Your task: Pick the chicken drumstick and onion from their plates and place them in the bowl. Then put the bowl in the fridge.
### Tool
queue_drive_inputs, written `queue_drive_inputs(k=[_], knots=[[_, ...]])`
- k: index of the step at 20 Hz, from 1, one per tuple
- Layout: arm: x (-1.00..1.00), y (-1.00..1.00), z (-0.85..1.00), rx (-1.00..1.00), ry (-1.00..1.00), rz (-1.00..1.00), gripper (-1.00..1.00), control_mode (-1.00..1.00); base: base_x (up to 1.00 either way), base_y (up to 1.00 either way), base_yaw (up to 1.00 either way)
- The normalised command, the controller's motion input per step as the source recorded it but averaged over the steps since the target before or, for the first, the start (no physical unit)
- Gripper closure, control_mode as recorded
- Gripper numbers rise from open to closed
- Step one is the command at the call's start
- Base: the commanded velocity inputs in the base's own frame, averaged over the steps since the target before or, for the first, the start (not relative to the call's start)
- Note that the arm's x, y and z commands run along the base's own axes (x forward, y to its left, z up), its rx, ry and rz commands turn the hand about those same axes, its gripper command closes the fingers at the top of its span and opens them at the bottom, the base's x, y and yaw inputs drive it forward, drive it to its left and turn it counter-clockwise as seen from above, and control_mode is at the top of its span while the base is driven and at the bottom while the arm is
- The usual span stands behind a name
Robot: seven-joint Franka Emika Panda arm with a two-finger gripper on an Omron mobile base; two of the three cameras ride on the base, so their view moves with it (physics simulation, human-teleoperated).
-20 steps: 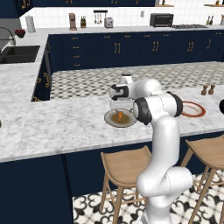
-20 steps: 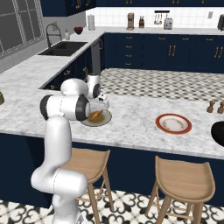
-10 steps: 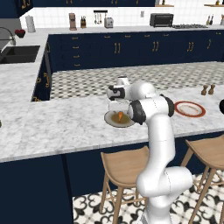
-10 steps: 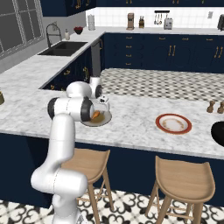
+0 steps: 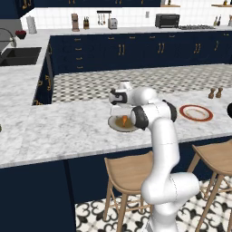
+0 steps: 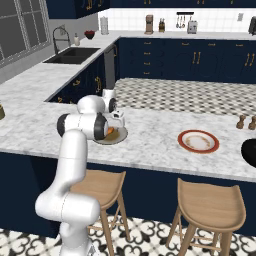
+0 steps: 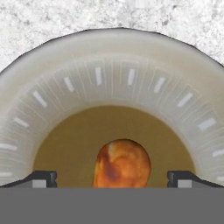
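An orange-brown chicken drumstick (image 7: 122,164) lies on the olive-grey plate (image 7: 109,74) on the marble counter, thick end towards the hand camera. My gripper (image 7: 112,177) hangs open just above it, one fingertip on each side, touching nothing. From the base, my gripper (image 5: 118,109) (image 6: 116,126) points down over the plate (image 5: 114,125) (image 6: 119,136) and the drumstick (image 5: 124,120) (image 6: 110,131). The red-rimmed white plate (image 5: 195,113) (image 6: 198,141) lies further right. The black bowl (image 6: 250,152) (image 5: 229,110) is cut by the right edge. The onion and the fridge are out of view.
Two small shakers (image 5: 214,93) (image 6: 246,122) stand behind the red-rimmed plate. Wooden stools (image 5: 129,174) (image 6: 207,205) are tucked under the counter's near edge. A sink (image 6: 72,55) lies at the far left of the counter.
The arm has swung its elbow round and the hand has shifted a little left over the olive-grey plate. The drumstick has stayed where it was.
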Motion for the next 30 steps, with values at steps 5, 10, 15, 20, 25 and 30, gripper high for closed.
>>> queue_drive_inputs(k=[5,10,15,20,25,30], knots=[[0.01,0.0,-0.15,0.0,0.08,-0.01,-1.0,-1.0,0.0,0.0,0.0],[-0.11,0.0,-0.18,0.0,0.12,-0.05,1.0,-1.0,0.0,0.0,0.0],[0.0,0.0,0.0,0.0,0.0,0.0,1.0,-1.0,0.0,0.0,0.0],[-0.76,-0.04,0.32,0.0,-0.06,0.0,1.0,-1.0,0.0,0.0,0.0],[-1.0,0.0,0.31,0.0,-0.14,-0.04,1.0,-1.0,0.0,0.0,0.0],[-1.0,0.04,0.39,-0.03,-0.12,-0.08,1.0,-1.0,0.0,0.0,0.0]])
